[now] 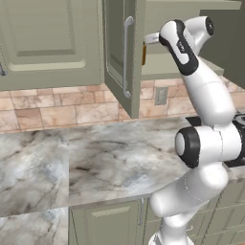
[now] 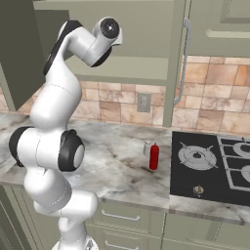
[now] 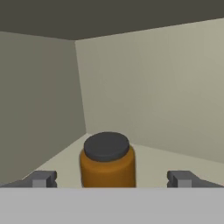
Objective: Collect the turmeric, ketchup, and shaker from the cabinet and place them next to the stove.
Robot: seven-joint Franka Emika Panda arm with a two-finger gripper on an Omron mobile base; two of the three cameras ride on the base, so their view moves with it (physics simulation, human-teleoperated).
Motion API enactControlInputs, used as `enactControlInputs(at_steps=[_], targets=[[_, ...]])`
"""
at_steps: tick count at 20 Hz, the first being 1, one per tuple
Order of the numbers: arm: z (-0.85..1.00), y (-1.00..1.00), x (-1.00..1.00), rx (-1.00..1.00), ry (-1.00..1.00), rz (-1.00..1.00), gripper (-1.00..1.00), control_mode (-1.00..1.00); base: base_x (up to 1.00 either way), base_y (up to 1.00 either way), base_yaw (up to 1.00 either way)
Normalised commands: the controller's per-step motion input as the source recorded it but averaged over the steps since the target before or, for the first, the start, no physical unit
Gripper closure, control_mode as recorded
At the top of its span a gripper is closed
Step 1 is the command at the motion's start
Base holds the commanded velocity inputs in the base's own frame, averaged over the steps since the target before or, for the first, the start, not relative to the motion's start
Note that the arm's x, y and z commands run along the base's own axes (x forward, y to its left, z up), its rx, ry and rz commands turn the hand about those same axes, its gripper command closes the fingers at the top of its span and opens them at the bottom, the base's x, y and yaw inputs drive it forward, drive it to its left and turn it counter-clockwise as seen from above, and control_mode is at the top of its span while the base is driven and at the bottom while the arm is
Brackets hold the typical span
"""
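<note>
In the left base view you see the cabinet (image 1: 119, 52) with its door swung open toward you, the long silver handle (image 1: 127, 55) running vertically; just right of the door edge a thin orange-brown sliver is the turmeric (image 1: 143, 53), standing upright with its long axis vertical, mostly hidden by the door edge and the arm; the jaws themselves are mostly hidden here behind the wrist, which reaches into the opening; at the far right edge the stove (image 1: 238, 119) is cut off by the arm and the frame.

In the right base view the arm's wrist reaches up toward the cabinet interior and the jaws are hidden behind it; to the right, on the marble bench (image 2: 117, 166), the shaker (image 2: 147, 148) and the ketchup (image 2: 154, 156) both stand upright, touching or nearly so, the shaker partly hidden behind the bottle; they sit just left of the stove, whose right burners run off the frame.

In the hand view the gripper (image 3: 112, 179) is released, its tips spread wide to either side of the turmeric, not touching it; the jar stands upright on the cabinet floor, dark lid up, its base cut off at the bottom; you cannot tell how far in it sits between the tips.
</note>
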Motion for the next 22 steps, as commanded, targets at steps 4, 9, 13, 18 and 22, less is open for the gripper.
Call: enactControlInputs(at_steps=[4,9,13,18,22], targets=[[-0.15,0.15,0.18,0.00,0.00,0.00,-1.00,-1.00,0.00,0.00,0.00],[-0.13,0.04,0.19,0.00,0.00,0.00,-1.00,-1.00,0.00,0.00,0.00],[-0.13,0.05,0.17,0.00,0.00,0.00,-1.00,-1.00,0.00,0.00,0.00],[-0.10,0.11,0.11,0.00,0.00,0.00,-1.00,-1.00,0.00,0.00,0.00],[-0.01,0.09,0.12,0.00,0.00,0.00,-1.00,-1.00,0.00,0.00,0.00]])
